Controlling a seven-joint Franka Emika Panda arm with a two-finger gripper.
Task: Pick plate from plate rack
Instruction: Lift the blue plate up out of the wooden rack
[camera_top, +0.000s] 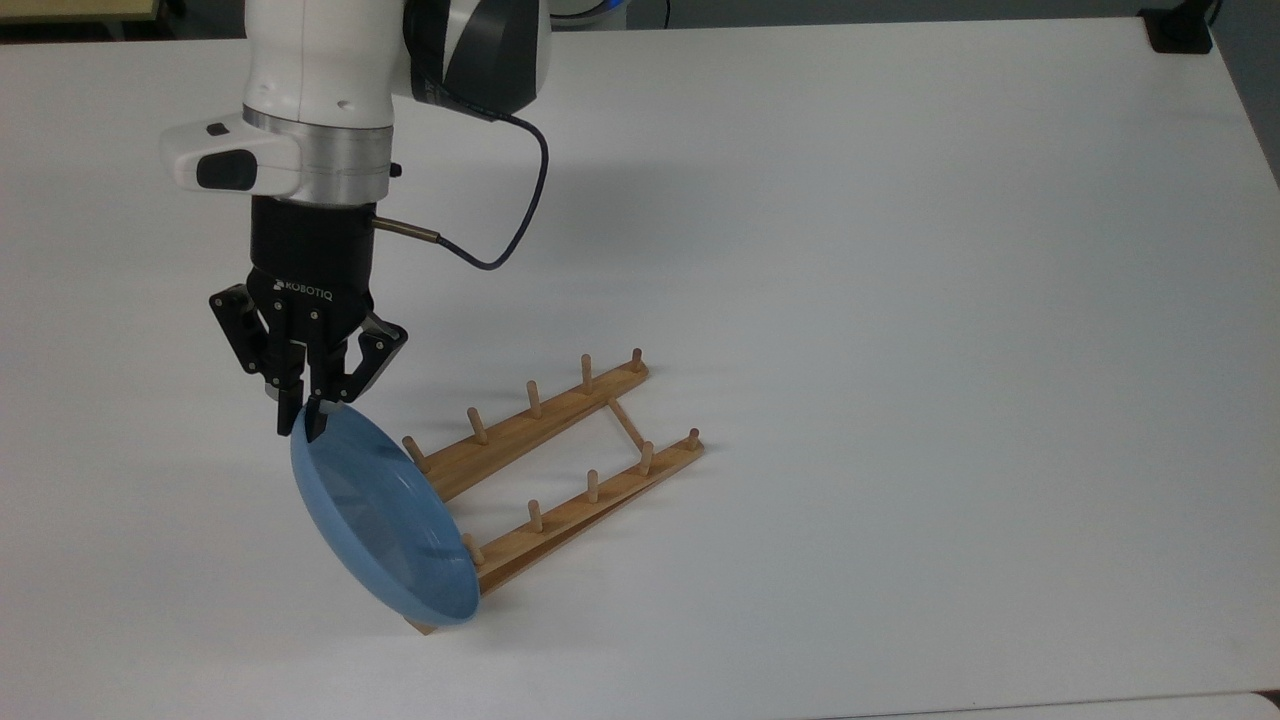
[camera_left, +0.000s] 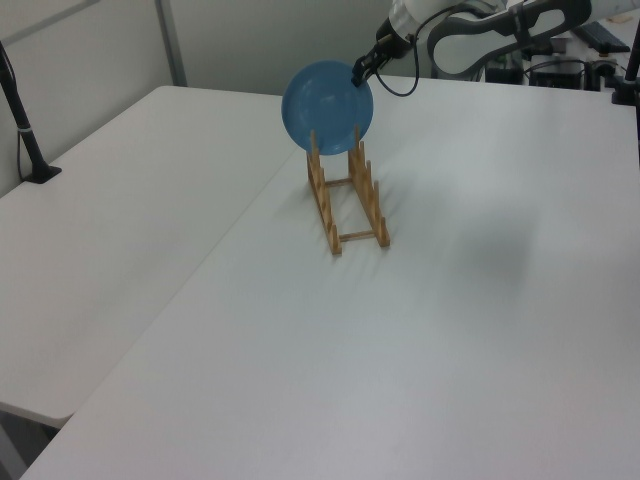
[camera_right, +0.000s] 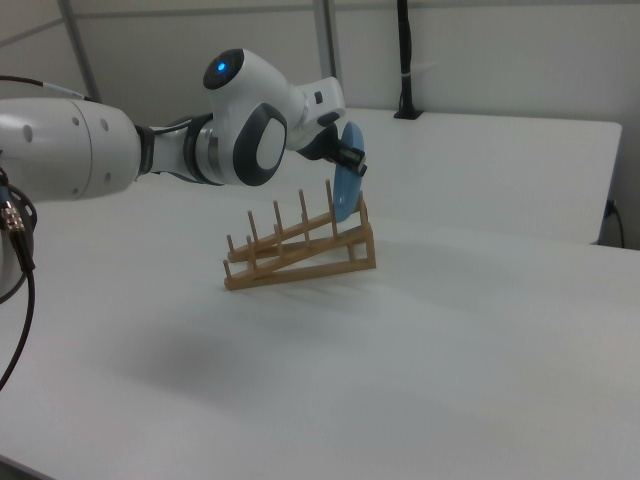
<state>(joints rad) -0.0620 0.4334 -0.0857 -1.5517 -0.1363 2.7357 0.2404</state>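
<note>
The light-blue plate (camera_top: 385, 520) stands on edge at the near-left end of the wooden plate rack (camera_top: 520, 436) in the top view. Its lower rim still overlaps the rack's end pegs. My gripper (camera_top: 303, 428) points down over the plate's upper rim and is shut on it, one finger on each face. In the left view the plate (camera_left: 327, 94) stands above the far end of the plate rack (camera_left: 350, 205), held at its upper right edge by the gripper (camera_left: 357, 72). The right view has the plate (camera_right: 347, 190) at the raised end of the plate rack (camera_right: 300, 255).
The rack lies on a wide white table (camera_top: 900, 300). A dark cable (camera_top: 500, 250) loops from the wrist. A black mount (camera_top: 1180, 30) sits at the table's far right corner, and a black clamped post (camera_left: 25, 120) stands at the left view's left.
</note>
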